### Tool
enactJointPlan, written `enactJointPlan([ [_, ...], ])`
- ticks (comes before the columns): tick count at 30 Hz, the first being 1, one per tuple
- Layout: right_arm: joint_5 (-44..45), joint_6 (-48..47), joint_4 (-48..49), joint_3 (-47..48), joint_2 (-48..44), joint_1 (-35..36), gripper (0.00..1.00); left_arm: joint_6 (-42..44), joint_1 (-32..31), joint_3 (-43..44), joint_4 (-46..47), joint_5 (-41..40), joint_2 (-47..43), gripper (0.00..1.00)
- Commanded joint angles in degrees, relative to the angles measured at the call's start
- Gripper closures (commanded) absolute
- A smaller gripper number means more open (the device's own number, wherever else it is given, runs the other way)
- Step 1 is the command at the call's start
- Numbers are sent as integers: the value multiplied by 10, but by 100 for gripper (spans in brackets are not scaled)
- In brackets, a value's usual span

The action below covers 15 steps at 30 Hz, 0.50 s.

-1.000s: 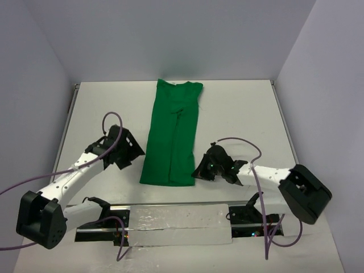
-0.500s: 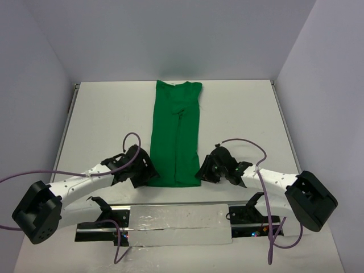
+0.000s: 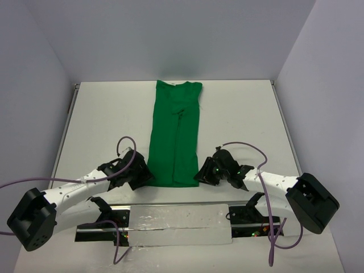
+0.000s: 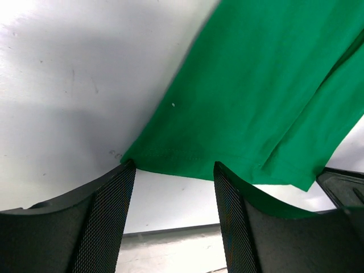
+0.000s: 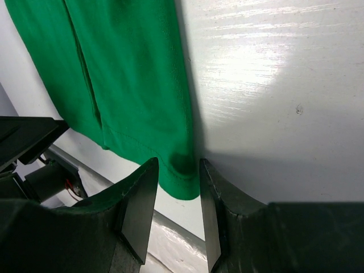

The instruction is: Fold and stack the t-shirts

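T-shirt [image 3: 173,136] lies flat down the middle of the tabletop [image 3: 96,114], folded into a long narrow strip, collar end far from me, hem [image 4: 187,156] nearest.

Left side first: my left pincer [image 4: 173,168] is low at the near left corner, fingers spread wide. The hem edge sits right at the tips and nothing is pinched.

Across to the right: my right pincer [image 5: 177,165] straddles the near right corner with a narrow gap. The cloth corner lies in that gap, and I don't see it clamped.

Now the risks. If my left closes short, it nips air or only the top layer, and the folded layers peel apart on the lift. If one corner catches and the other slips, the strip swings askew. Fingertips scraping the tabletop could shove the hem and bunch it.
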Motion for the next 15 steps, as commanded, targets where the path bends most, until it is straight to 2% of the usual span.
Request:
enactJointPlan([
  [1,14,-6,-49,-18,14,-2,57,2,-2,-8,-15,-30,-5,34],
  [7,13,-7,-48,-15,21,-1,57,23,-7,5,-10,-24,-31,20],
  [10,10,-10,-47,-11,30,-1,57,31,-7,7,-8,-29,-57,17],
  [13,10,-11,-46,-10,32,0,57,11,-7,3,-31,-55,-74,16],
  [15,11,-11,-47,-11,30,-1,57,1,-7,-2,-46,-72,-79,20],
])
